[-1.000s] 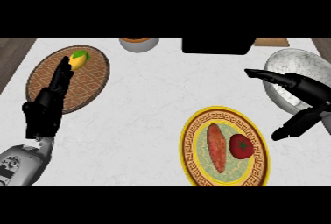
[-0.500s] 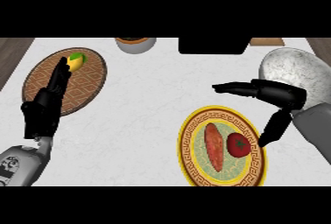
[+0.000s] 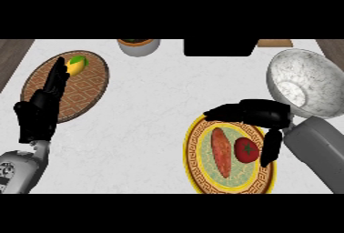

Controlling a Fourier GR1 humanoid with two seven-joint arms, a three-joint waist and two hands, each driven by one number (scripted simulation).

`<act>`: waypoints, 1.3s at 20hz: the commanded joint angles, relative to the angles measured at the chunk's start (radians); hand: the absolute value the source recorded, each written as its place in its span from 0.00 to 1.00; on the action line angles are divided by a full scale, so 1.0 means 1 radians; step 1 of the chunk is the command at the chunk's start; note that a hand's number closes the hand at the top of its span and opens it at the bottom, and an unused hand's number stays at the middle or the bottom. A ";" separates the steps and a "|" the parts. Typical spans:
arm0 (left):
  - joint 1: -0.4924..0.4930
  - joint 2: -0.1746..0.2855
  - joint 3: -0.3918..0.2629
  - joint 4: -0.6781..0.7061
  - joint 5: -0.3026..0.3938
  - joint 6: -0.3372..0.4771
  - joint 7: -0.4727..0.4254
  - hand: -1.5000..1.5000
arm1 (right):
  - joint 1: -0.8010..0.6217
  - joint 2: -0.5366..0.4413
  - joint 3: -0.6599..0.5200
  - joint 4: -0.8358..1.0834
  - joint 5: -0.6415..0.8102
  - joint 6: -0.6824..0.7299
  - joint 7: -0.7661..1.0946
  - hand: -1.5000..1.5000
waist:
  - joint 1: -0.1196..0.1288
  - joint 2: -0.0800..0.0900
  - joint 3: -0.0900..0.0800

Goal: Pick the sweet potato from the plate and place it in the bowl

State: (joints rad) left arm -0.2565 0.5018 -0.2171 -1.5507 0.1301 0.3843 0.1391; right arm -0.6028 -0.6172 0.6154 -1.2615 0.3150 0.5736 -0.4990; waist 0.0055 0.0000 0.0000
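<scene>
Hovering right hand [image 3: 259, 113]: fingers and thumb spread apart, holding nothing; probably shaped to straddle the target.
Sweet potato [image 3: 222, 151]: near the fingertips, on the palm side; lies on the plate [image 3: 194, 169], with a tomato [image 3: 246, 150] closer to the thumb.
Bowl [image 3: 306, 79]: just behind the hand's back; its near rim is in plain view.
Left hand [image 3: 39, 116]: open, fingers straight, resting at the left edge.
Unclear: right hand's height above the plate.

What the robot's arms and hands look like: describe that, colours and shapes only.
Both hands are black: the left hand and the right hand have slim, segmented fingers and a thumb. The left forearm is a light grey rounded shell with small dark marks along one side. The right forearm is a plain grey, smooth cylinder. No cables or sleeves show.
</scene>
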 commanded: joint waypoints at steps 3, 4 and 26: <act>0.031 -0.020 0.022 -0.054 -0.037 -0.035 0.015 0.50 | 0.028 0.069 0.007 0.030 0.138 0.016 0.044 0.00 | 0.000 0.000 0.000; -0.007 0.002 0.067 -0.034 -0.006 -0.055 0.033 0.50 | 0.078 0.077 0.040 -0.015 0.156 -0.006 0.065 0.00 | -0.004 -0.001 0.000; 0.015 -0.145 0.140 -0.046 -0.169 -0.136 0.051 0.50 | 0.027 0.315 -0.062 0.251 0.496 -0.102 -0.150 1.00 | 0.000 0.001 0.000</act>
State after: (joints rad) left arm -0.2288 0.3649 -0.0973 -1.5782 -0.0245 0.2703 0.1666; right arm -0.5548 -0.3319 0.5716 -1.0517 0.7587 0.4766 -0.5957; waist 0.0059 -0.0064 -0.0051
